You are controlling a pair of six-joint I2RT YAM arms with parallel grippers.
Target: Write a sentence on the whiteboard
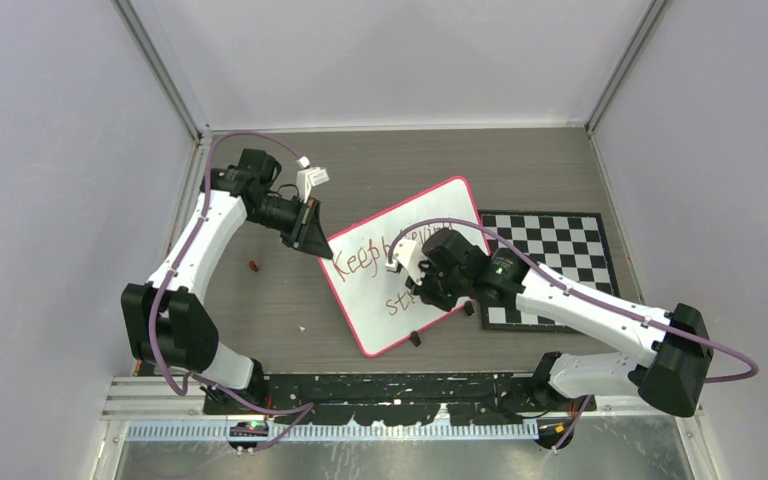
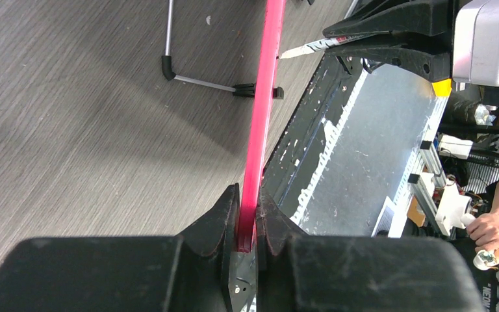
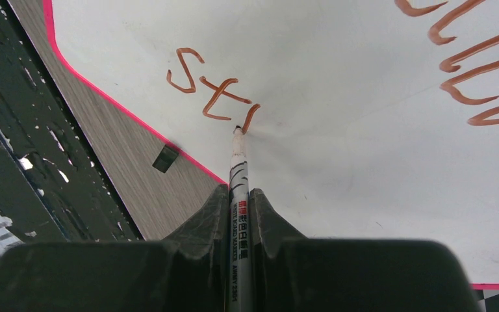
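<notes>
Now the left jaws are clamping the whiteboard (image 1: 362,305) on the bench (image 1: 260,310) by its pink left rim. And the right jaws are gripping a marker (image 3: 237,162), tip touching the sentence (image 3: 203,91) after "st", inside the near edge; a checkerboard (image 1: 560,250) is lying just beside the right edge.

Pale grey walls (image 1: 390,60) with metal corner posts (image 1: 160,65) enclose a grey-brown wood-grain tabletop (image 1: 380,160) under even light.
</notes>
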